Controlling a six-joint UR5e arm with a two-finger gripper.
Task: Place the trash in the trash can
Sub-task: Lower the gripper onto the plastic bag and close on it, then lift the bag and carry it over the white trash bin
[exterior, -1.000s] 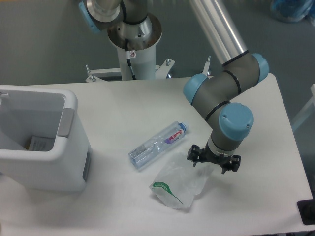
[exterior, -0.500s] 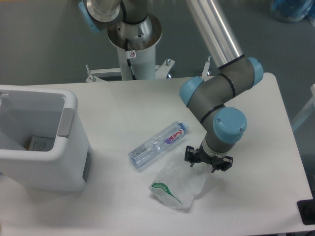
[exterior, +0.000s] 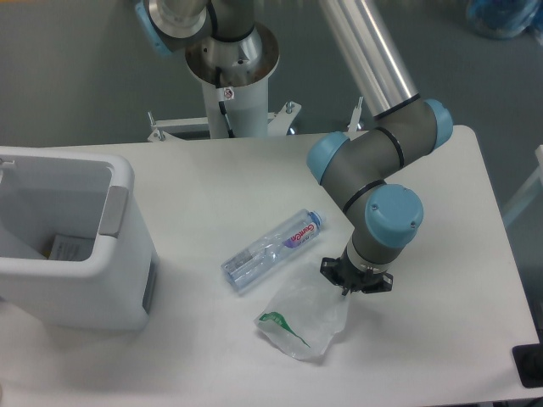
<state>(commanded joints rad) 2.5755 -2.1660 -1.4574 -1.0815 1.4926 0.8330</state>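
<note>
Worktop point(exterior: 212, 182): white, with rounded corners, over a grey floor.
Blue bundle point(exterior: 501, 15): lay on the floor at the top right, cut by the edge.
Black object point(exterior: 530, 366): sat at the lower right edge, partly out of view.

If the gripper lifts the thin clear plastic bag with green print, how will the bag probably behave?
The thin clear plastic bag with green print lies crumpled and flat, so it will probably hang limp and change shape. It looks empty, so likely very light. The film may slip from the gripper if only an edge is pinched.
</note>
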